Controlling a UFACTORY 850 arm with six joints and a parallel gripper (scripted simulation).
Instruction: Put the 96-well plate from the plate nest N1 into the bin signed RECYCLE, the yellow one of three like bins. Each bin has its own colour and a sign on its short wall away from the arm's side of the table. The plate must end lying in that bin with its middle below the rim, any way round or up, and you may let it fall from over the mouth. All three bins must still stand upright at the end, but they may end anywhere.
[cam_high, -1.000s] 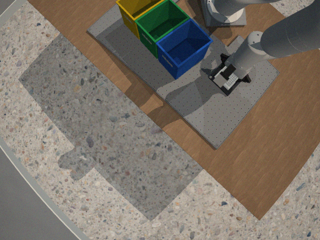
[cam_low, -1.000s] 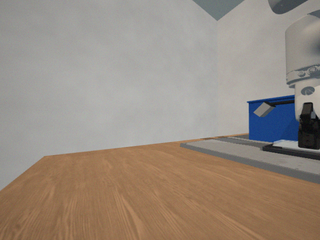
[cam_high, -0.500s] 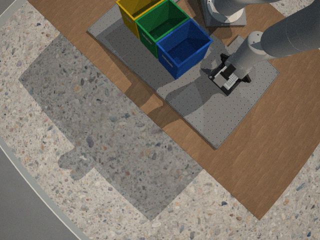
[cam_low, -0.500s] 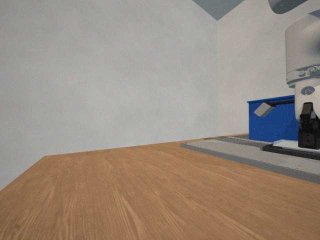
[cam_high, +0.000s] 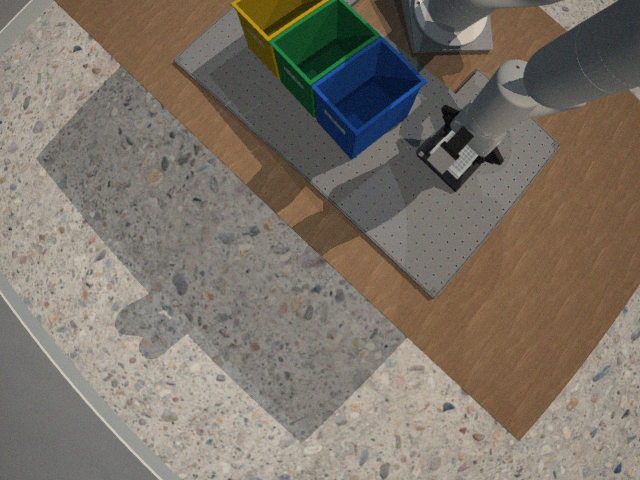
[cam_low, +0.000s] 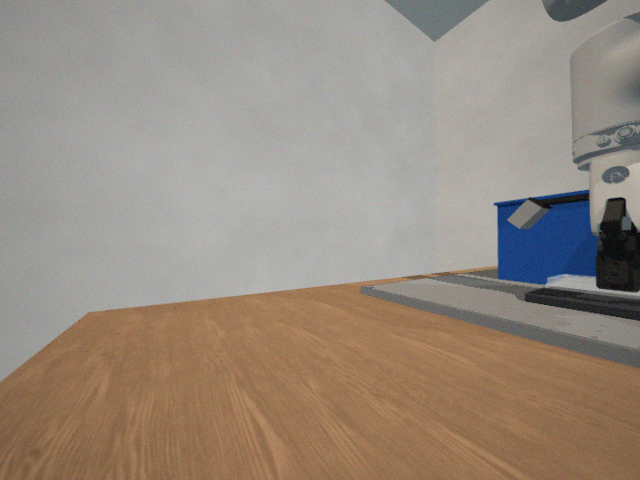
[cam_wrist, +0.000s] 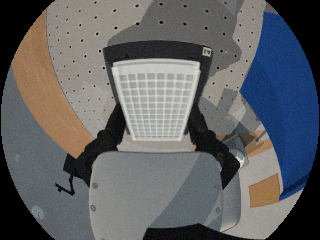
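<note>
The white 96-well plate (cam_wrist: 156, 99) is gripped across its width by my gripper (cam_wrist: 156, 111), whose black fingers press on its two long sides. It sits in or just over the black plate nest (cam_wrist: 154, 54); I cannot tell if it is clear of it. In the top view the plate (cam_high: 461, 161) shows under the arm, over the nest. The side view shows the gripper (cam_low: 617, 253) low over the nest (cam_low: 584, 299). The yellow bin (cam_high: 269, 20) stands at the far end of the bin row.
A green bin (cam_high: 323, 43) and a blue bin (cam_high: 368, 93) stand in a row beside the yellow one on the grey pegboard (cam_high: 392, 206). The blue bin (cam_low: 542, 237) is closest to the nest. The arm's base (cam_high: 449, 25) stands behind the bins.
</note>
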